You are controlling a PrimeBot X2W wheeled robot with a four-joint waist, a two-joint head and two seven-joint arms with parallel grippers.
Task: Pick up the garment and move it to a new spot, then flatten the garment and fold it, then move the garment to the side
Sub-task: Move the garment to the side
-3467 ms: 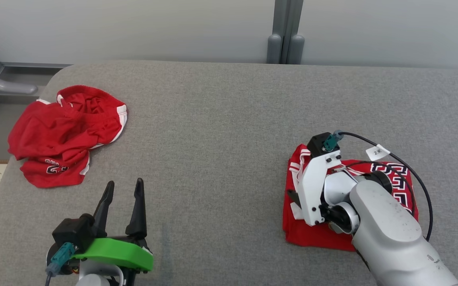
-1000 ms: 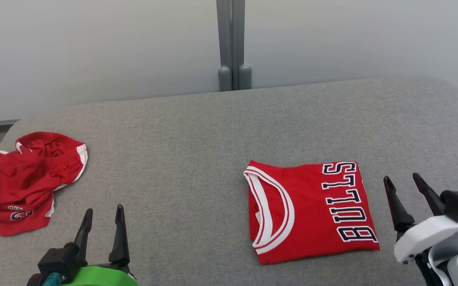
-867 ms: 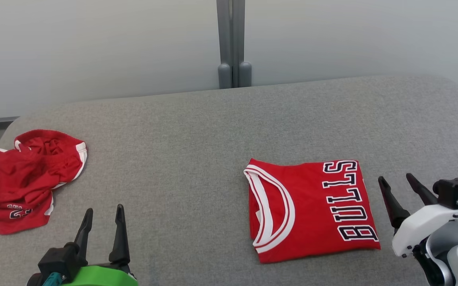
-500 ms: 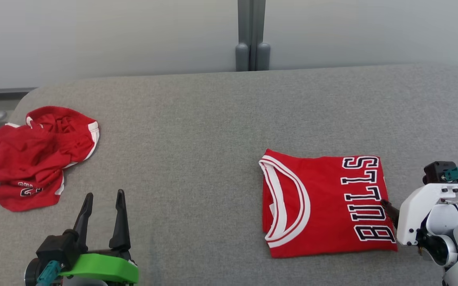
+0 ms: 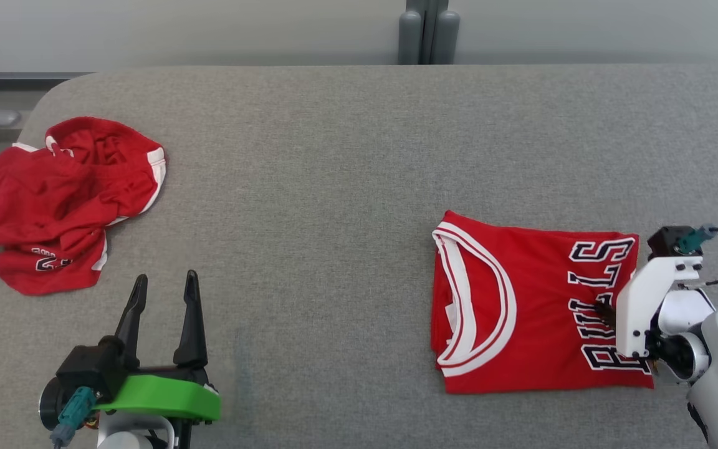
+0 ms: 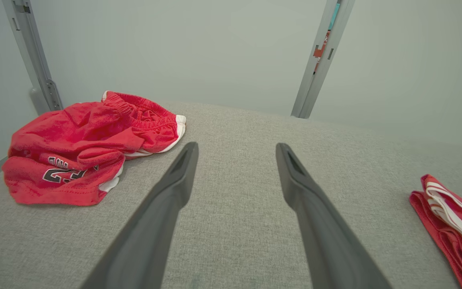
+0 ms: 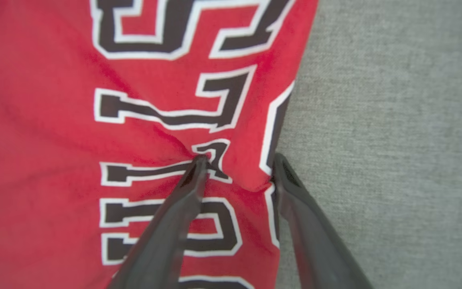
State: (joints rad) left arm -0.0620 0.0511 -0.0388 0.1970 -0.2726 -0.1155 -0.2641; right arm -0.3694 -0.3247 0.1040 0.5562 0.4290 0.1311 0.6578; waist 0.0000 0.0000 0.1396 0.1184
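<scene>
**Pinch jersey (image 5: pixel 540 299) edge for side move**

My right gripper (image 7: pixel 239 157) stands open, fingers straddling the folded jersey's right edge on the grey surface (image 5: pixel 334 187), nothing clamped. I should close on all layers, then lift low so the fold holds. Left gripper (image 5: pixel 166 275) open, empty.

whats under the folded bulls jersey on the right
The grey surface shows all round the folded jersey, and its stacked red layers show at the neck edge. Whatever lies directly beneath it is covered by the fabric.
</scene>
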